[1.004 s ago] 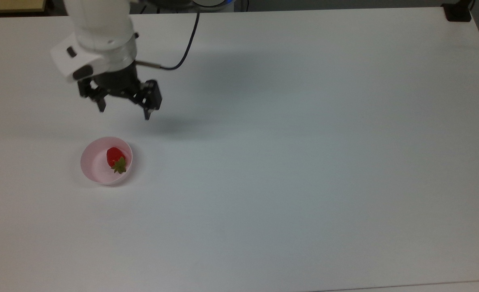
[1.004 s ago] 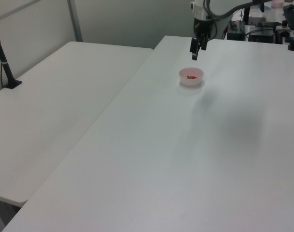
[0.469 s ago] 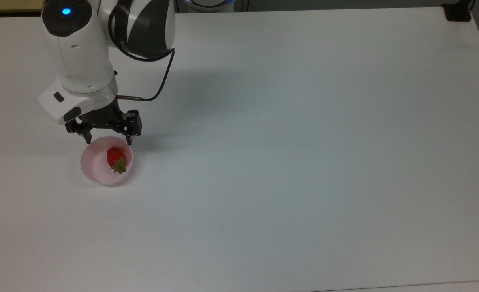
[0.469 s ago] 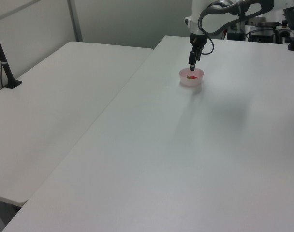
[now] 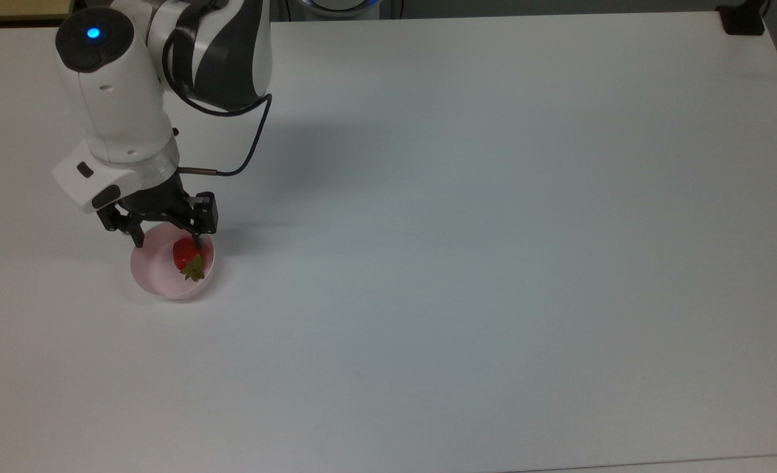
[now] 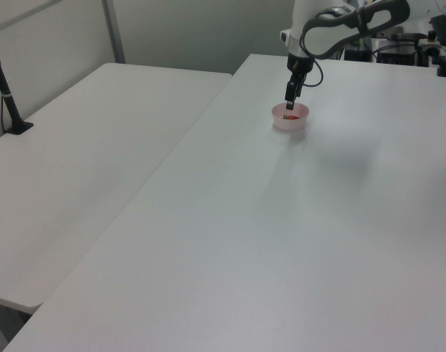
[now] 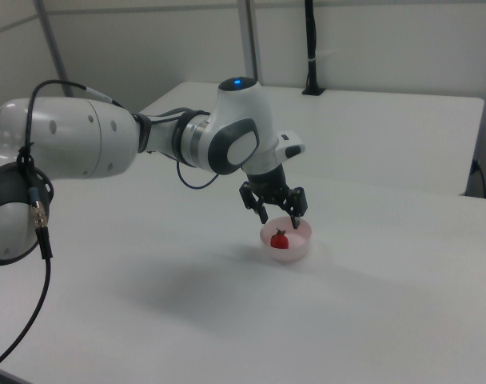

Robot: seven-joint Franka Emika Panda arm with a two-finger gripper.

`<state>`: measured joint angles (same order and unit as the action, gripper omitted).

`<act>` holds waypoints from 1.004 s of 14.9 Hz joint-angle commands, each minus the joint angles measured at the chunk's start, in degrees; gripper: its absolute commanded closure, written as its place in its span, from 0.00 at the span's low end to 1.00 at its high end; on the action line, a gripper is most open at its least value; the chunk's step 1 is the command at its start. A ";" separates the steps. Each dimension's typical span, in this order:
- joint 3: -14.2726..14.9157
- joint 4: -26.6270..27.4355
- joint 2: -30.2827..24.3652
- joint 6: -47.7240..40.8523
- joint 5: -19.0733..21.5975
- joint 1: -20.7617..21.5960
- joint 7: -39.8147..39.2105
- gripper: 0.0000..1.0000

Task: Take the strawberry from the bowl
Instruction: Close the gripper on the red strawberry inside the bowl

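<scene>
Hovering over bowl (image 5: 158,279) rim, gripper (image 5: 168,243) open w/ fingers astride strawberry (image 5: 185,253). Suggest: center on berry, drop vertically, avoid wall, close gently.

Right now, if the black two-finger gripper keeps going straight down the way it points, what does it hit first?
Probably the glossy red strawberry in the pale pink bowl. The open gripper hangs just over the bowl, one finger by the fruit; depth is unclear, so the rim could touch first.
</scene>
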<state>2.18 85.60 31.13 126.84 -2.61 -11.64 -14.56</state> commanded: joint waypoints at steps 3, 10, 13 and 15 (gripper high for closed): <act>-0.24 -0.61 2.26 1.92 1.03 -0.23 -1.79 0.18; -0.24 -0.52 3.76 3.23 0.68 -0.23 -1.97 0.25; -0.24 -0.52 4.46 3.50 0.59 -0.23 -1.97 0.26; -0.24 -0.52 4.90 3.50 0.50 -0.23 -1.97 0.29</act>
<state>2.16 85.49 35.13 129.13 -2.61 -11.64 -15.09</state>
